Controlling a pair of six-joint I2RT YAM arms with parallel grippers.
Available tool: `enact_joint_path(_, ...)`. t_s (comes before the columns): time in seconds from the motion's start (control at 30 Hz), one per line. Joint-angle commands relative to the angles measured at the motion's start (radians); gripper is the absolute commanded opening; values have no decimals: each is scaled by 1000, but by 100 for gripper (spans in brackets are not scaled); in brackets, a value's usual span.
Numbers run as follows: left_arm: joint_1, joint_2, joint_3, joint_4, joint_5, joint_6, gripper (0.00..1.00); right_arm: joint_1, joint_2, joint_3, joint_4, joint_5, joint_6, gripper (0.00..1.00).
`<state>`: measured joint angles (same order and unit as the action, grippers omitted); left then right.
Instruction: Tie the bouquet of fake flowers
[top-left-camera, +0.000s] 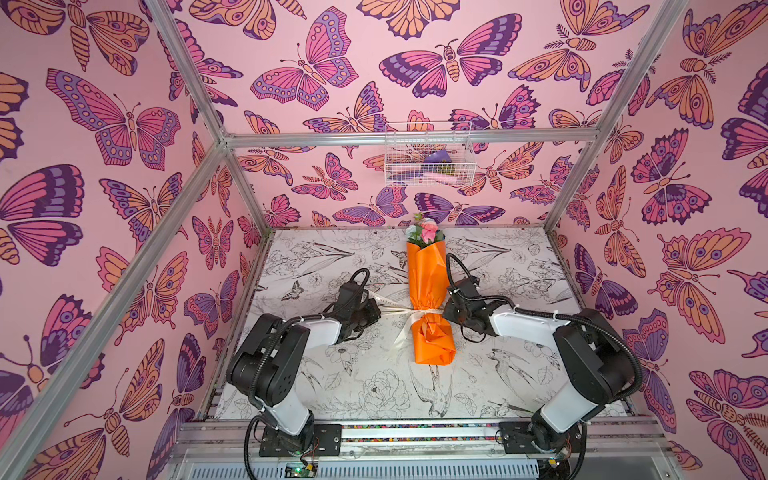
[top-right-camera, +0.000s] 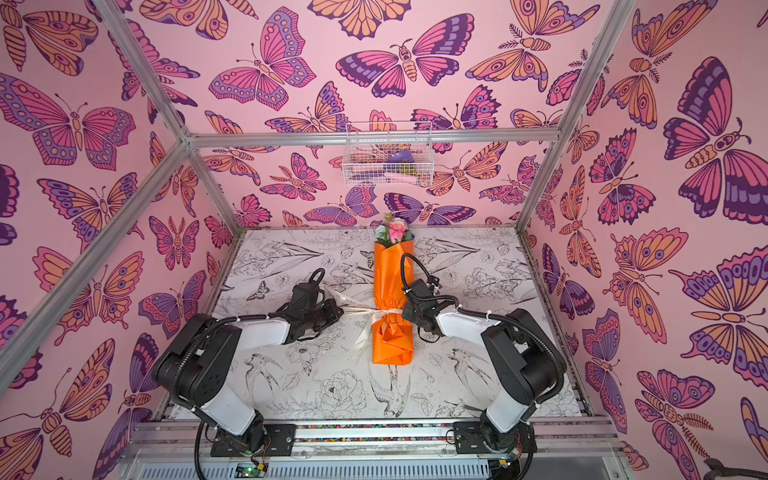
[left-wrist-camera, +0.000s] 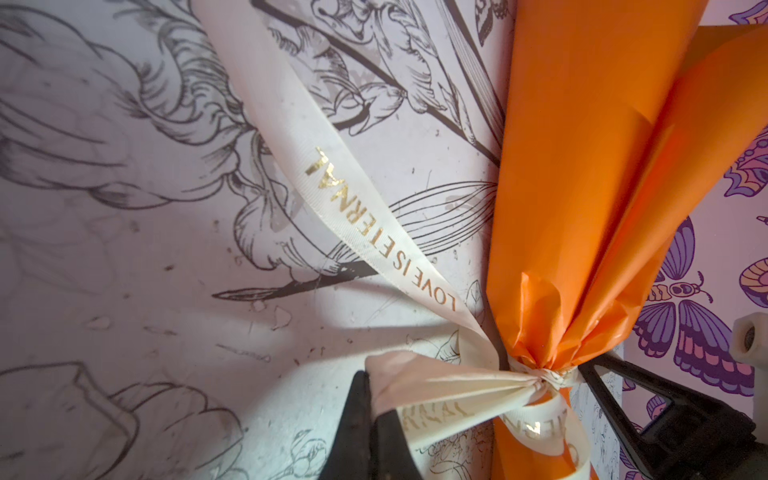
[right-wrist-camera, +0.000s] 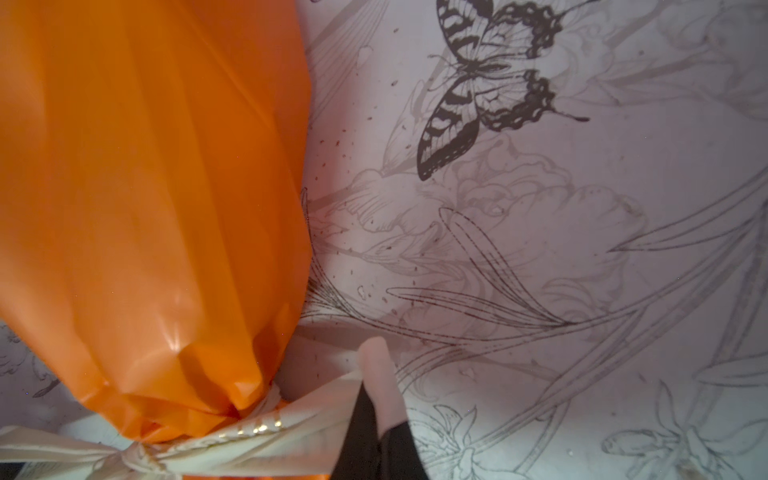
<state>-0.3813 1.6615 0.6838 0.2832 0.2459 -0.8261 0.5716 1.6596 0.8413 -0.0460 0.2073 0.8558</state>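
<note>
- Bouquet (top-left-camera: 428, 282) is lying flat mid-table (top-left-camera: 519, 374), its long axis running front to back, blooms pointing at the back wall, folded end facing the arm bases
- Ribbon (top-left-camera: 424, 312) is cinching the orange paper below its middle, with the knot on the left side
- Left pincer (left-wrist-camera: 376, 409) is pinching closed on a ribbon strand beside the knot
- Right pincer (right-wrist-camera: 374, 411) is clamping closed on the ribbon at the opposite side
- Bare table is lying open left, right and in front, while the blooms are nearly reaching the rear edge

2 views overhead; wrists close, sharing ribbon (left-wrist-camera: 365, 220).
</note>
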Motion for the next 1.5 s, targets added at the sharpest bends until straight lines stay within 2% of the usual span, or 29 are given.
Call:
enact_joint_path(0.0,46,-20,1,-25,-94,16,0,-46,-12,-41,-30,31,-88,0)
enact_joint_path(0.1,28,-39,12,-10,-70,32,0,-40,-35,-36,-1,-19,-120,1)
enact_joint_path(0.27,2,-65,38,-14,-20,65,0,-38,-104,-31,32,-107,-155,25)
enact_joint_path(0.37,-1,-82,50,-16,15,59,19,-38,-152,-21,16,-131,-164,32)
enact_joint_path(0.53,-1,-154,55,-58,6,70,42,-38,-249,-23,-17,-138,-169,40)
enact_joint_path(0.77,4,-327,101,-234,-93,177,76,-38,-430,-36,-75,-98,-205,51)
enact_joint_path(0.87,9,-440,134,-339,-190,252,98,-38,-522,-40,-116,-33,-231,56)
enact_joint_path(1.03,20,-599,144,-442,-410,360,100,-47,-697,-57,-211,120,-300,69)
enact_joint_path(1.13,30,-674,109,-435,-525,430,100,-52,-801,-76,-265,248,-337,89)
enact_joint_path(1.17,35,-693,92,-417,-572,450,100,-57,-833,-83,-279,291,-353,100)
enact_joint_path(1.3,71,-721,33,-333,-651,500,100,-117,-910,-101,-319,403,-408,99)
enact_joint_path(1.47,126,-687,-1,-302,-697,587,100,-227,-919,-158,-277,497,-491,99)
